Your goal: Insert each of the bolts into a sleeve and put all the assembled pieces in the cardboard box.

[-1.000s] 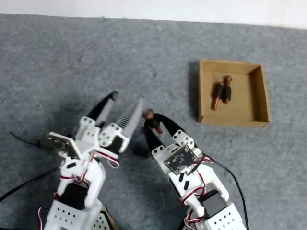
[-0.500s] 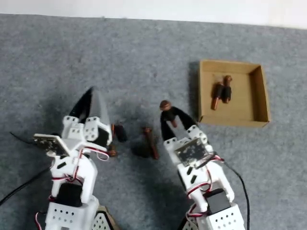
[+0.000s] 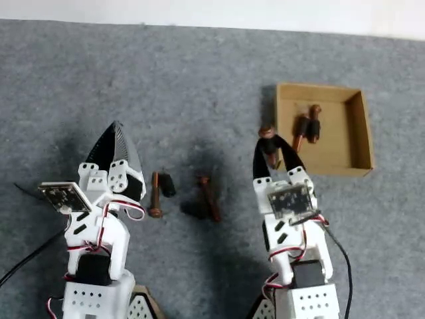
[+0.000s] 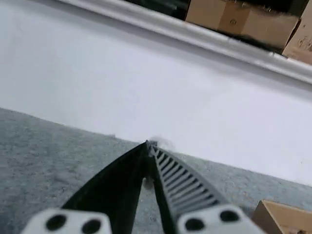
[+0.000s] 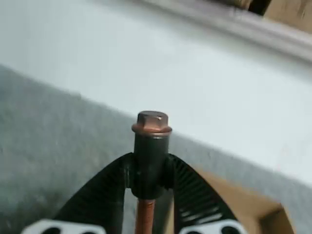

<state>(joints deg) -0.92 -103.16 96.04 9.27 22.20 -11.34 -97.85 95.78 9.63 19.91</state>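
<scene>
My right gripper [image 3: 269, 143] is shut on a black sleeve with a copper bolt through it [image 3: 267, 141], held upright just left of the cardboard box [image 3: 356, 126]. In the right wrist view the bolt's head [image 5: 152, 122] stands above the sleeve [image 5: 151, 148], with the right gripper [image 5: 151, 165] pinching it. Two assembled pieces [image 3: 306, 127] lie inside the box. On the carpet lie a loose bolt [image 3: 155, 194] beside a sleeve [image 3: 168, 185], and another bolt [image 3: 210, 197] beside a sleeve [image 3: 193, 209]. My left gripper [image 3: 117, 127] is shut and empty, left of them; its fingertips [image 4: 147, 146] meet.
Grey carpet covers the table, with a white wall [image 4: 156, 87] along the far edge. The box corner [image 4: 285, 217] appears in the left wrist view, and brown boxes [image 4: 243, 19] sit in the room behind. Open carpet lies between the arms and the wall.
My right gripper has swung right toward the box, carrying the sleeved bolt. My left gripper has shut and pulled back to the left, uncovering a bolt and sleeve on the carpet.
</scene>
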